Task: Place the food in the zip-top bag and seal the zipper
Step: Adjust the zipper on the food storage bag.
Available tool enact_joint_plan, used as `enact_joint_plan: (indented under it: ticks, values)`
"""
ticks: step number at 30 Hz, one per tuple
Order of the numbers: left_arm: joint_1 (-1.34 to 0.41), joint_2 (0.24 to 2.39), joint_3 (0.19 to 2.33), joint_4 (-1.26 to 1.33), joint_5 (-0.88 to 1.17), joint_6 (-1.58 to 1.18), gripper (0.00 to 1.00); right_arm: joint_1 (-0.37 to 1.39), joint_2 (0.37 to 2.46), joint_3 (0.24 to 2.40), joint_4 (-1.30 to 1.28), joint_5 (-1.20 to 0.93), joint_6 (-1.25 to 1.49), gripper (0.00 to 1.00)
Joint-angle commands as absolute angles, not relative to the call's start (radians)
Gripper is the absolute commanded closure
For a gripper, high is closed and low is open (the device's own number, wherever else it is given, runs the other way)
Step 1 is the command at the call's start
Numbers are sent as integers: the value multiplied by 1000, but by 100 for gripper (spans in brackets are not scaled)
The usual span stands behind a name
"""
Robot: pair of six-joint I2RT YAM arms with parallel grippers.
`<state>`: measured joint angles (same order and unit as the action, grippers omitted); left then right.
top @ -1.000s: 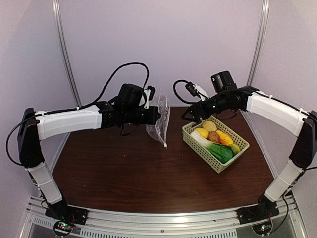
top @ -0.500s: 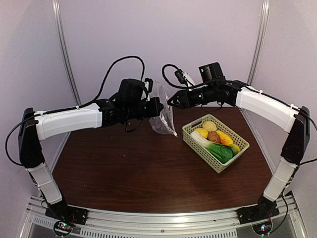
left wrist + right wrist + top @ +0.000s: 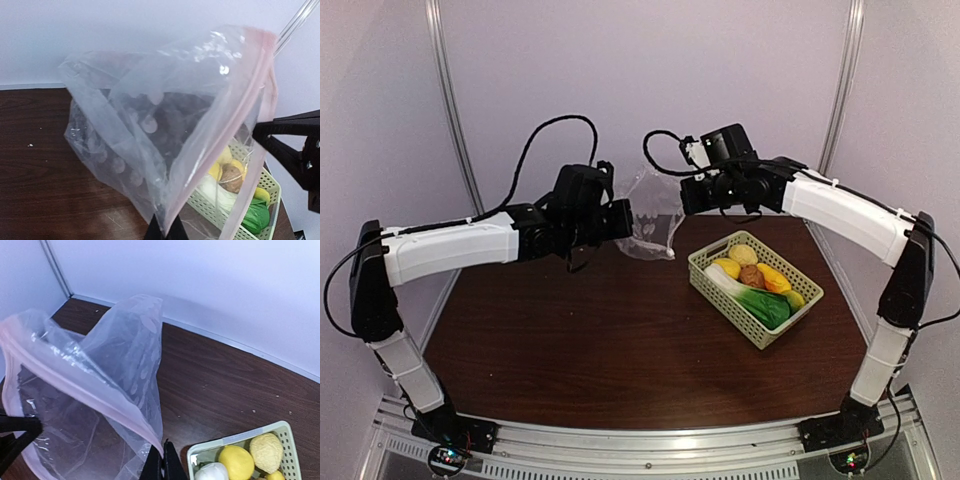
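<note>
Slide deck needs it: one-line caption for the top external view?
Top view: left hand and right hand grip the clear zip-top bag aloft between them; food sits in the green basket.

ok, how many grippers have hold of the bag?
2. The left gripper pinches one side of the mouth edge of the zip-top bag; the right gripper pinches the other side. None hidden.

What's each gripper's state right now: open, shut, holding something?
Left gripper: shut on the clear, dotted, crinkly plastic zip-top bag's mouth edge.
Right gripper: shut on the same bag's opposite mouth edge.
</note>
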<state>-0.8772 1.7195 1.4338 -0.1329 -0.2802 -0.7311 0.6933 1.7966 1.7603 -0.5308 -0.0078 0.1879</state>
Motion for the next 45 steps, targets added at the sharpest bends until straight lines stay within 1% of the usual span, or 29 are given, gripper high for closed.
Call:
enact_joint_plan:
  ticks: [1, 5, 8, 9, 11, 15, 18, 22, 26, 28, 29, 31, 34, 35, 39, 41, 45]
  values:
    - [-879, 1652, 1370, -57, -363, -732, 100, 742, 1731, 1756, -563, 308, 186, 100]
    - [-880, 1687, 1381, -7, -262, -718, 100, 835, 1744, 1761, -556, 334, 152, 100]
    - [-885, 1695, 1391, -6, -251, -705, 100, 868, 1771, 1790, -570, 309, 153, 100]
    - [-885, 1691, 1391, -5, -259, -703, 100, 868, 1777, 1799, -573, 268, 150, 97]
    - [-886, 1677, 1384, -6, -267, -697, 100, 867, 1786, 1819, -574, 238, 154, 87]
    - [-886, 1646, 1365, -6, -283, -690, 100, 865, 1812, 1857, -581, 167, 152, 78]
    - [-886, 1636, 1356, -6, -280, -687, 100, 865, 1834, 1872, -582, 99, 156, 76]
    - [-885, 1623, 1344, -6, -279, -684, 100, 858, 1878, 1896, -592, 67, 155, 76]
    - [-886, 1610, 1330, -6, -283, -682, 100, 841, 1908, 1920, -594, -57, 147, 68]
    - [-886, 1604, 1326, -6, -283, -680, 100, 841, 1910, 1925, -591, -88, 136, 66]
    - [-887, 1602, 1324, -6, -281, -679, 100, 839, 1913, 1926, -592, -72, 141, 68]
    - [-886, 1601, 1324, -6, -278, -679, 100, 839, 1918, 1927, -591, -18, 155, 83]
    - [-885, 1599, 1321, -5, -272, -677, 100, 833, 1940, 1945, -602, 97, 172, 100]
    - [-886, 1598, 1320, -6, -272, -677, 100, 832, 1951, 1959, -613, 154, 173, 100]
    - [-885, 1594, 1328, -77, -340, -693, 100, 831, 1970, 1996, -650, 496, 203, 100]
    - [-886, 1586, 1319, -89, -369, -700, 100, 831, 1972, 1998, -660, 546, 202, 100]
    - [-886, 1583, 1328, -126, -406, -713, 100, 829, 1970, 1961, -663, 546, 219, 100]
